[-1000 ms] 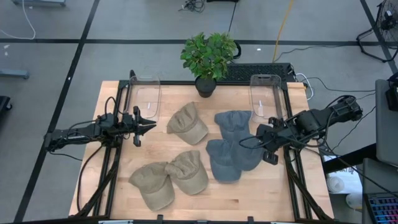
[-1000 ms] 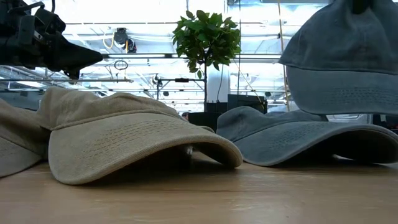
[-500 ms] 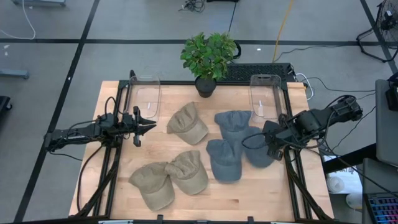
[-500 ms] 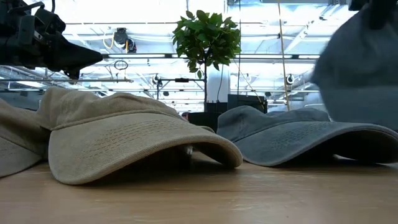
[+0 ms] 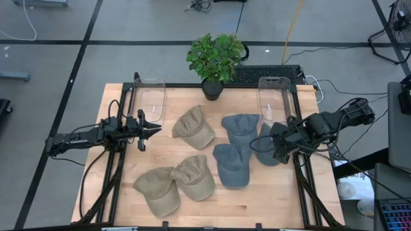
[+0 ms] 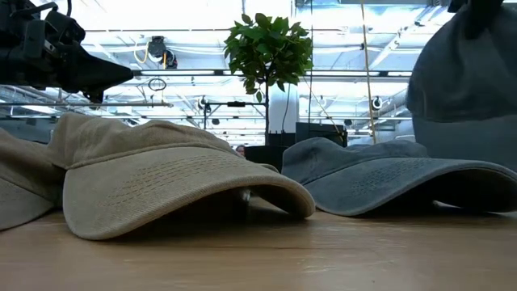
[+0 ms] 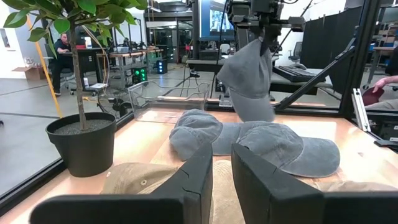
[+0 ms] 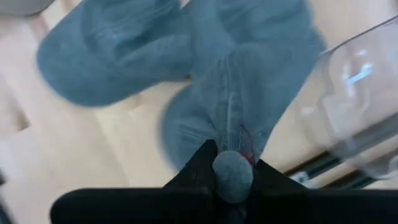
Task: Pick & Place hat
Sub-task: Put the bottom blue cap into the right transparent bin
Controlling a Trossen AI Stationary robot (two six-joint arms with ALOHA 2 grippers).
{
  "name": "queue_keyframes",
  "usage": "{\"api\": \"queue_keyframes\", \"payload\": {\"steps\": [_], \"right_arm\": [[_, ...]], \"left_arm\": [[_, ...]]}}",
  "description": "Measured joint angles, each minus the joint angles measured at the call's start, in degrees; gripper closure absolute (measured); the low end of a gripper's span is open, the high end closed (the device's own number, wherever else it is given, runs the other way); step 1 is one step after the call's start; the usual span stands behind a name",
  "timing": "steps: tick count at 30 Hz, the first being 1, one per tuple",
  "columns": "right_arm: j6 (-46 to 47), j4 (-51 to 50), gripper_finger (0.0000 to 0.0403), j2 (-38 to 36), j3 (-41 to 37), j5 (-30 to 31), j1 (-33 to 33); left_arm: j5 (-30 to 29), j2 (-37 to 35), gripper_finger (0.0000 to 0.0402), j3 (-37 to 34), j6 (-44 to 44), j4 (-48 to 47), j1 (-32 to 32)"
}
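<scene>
My right gripper [image 5: 277,146] is near the table's right edge, shut on a blue-grey hat [image 5: 264,144]. In the left wrist view that hat [image 7: 249,81] hangs in the air. Two more blue-grey hats, one [image 5: 241,126] and another [image 5: 231,163], lie crown up on the table beside it. A tan hat [image 5: 194,127] lies mid-table. Two others, one [image 5: 157,191] and one [image 5: 196,176], lie overlapping near the near edge. My left gripper [image 5: 151,130] hovers open over the table's left side, level, pointing at the tan hat and touching nothing. My right gripper pinches a bunched fold of the hat's cloth [image 8: 233,168] between its two fingers, from above, pointing down. The hat hangs below the fingers, lifted clear of the table, its lower end [image 7: 256,111] above the other blue-grey hats.
Two clear bins stand at the far edge, one on the left [image 5: 151,102] and one on the right [image 5: 273,99], just beyond the held hat. A potted plant [image 5: 215,58] stands between them at the far edge. Bare wood [image 5: 270,199] shows at the near right.
My right gripper has carried the blue-grey hat a little toward the far edge and the right bin. The hat, which overlapped the nearer blue-grey hat, now hangs apart from it and has swung to the right in the low view.
</scene>
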Motion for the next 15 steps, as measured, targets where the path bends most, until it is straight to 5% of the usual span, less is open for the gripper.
{"api": "queue_keyframes", "payload": {"steps": [15], "right_arm": [[-6.2,-0.1,0.0391,-0.6,0.0,28.0,-10.7]], "left_arm": [[0.0,0.0,0.0334,0.0,0.0,0.0,0.0]]}}
